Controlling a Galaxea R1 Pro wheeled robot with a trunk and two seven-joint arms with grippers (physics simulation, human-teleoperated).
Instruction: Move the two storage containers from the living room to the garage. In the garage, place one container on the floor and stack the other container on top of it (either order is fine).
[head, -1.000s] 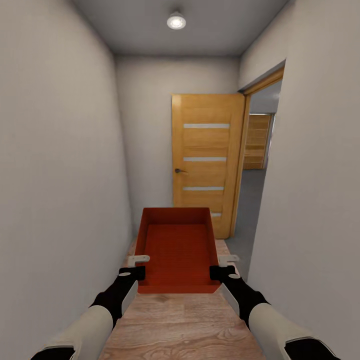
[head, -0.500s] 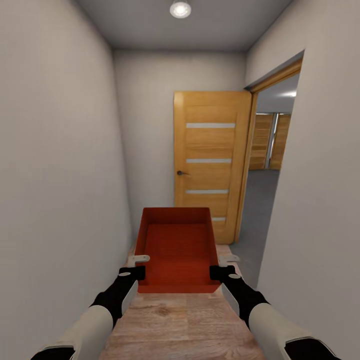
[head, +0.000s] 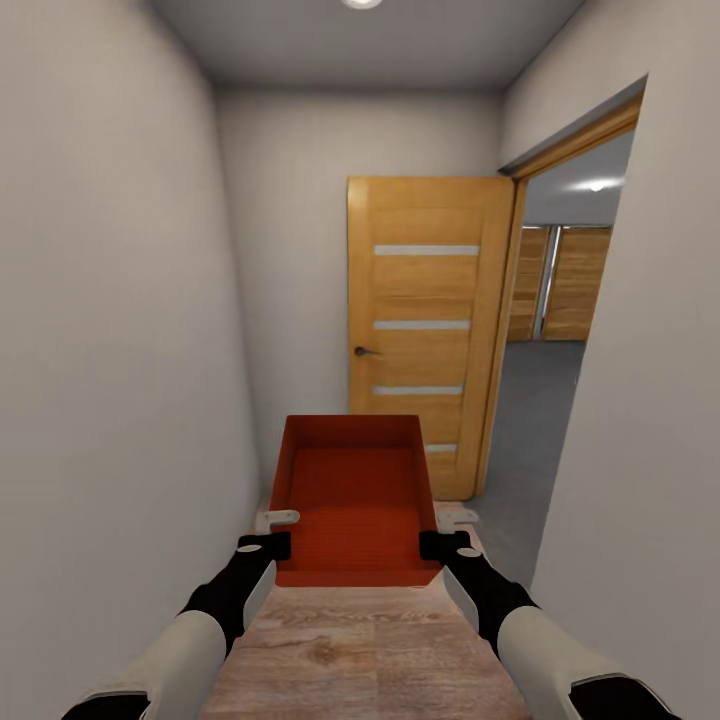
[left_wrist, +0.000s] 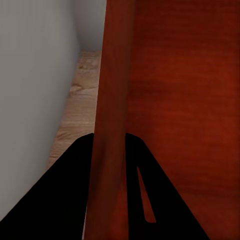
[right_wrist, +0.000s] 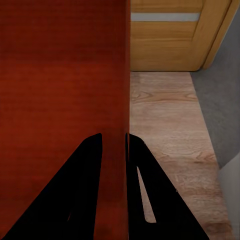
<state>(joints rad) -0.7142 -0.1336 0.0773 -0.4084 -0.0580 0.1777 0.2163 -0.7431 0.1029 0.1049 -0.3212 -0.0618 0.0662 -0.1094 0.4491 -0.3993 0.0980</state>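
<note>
- Currently we hold one storage container (head: 352, 500) between both arms: the left pincer (head: 270, 532) is clenched on its left wall and the right pincer (head: 450, 530) on its right wall.
- Its long axis runs straight ahead; it is empty.
- Ahead right, past the wooden door (head: 425, 330), an opening shows grey floor (head: 525, 440), probably the garage.

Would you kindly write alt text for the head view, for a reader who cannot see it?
Two grippers, left and right, hold a red bin by its side walls in a narrow white hallway. Ahead, a wooden door stands open beside a doorway to a grey-floored room.
</note>
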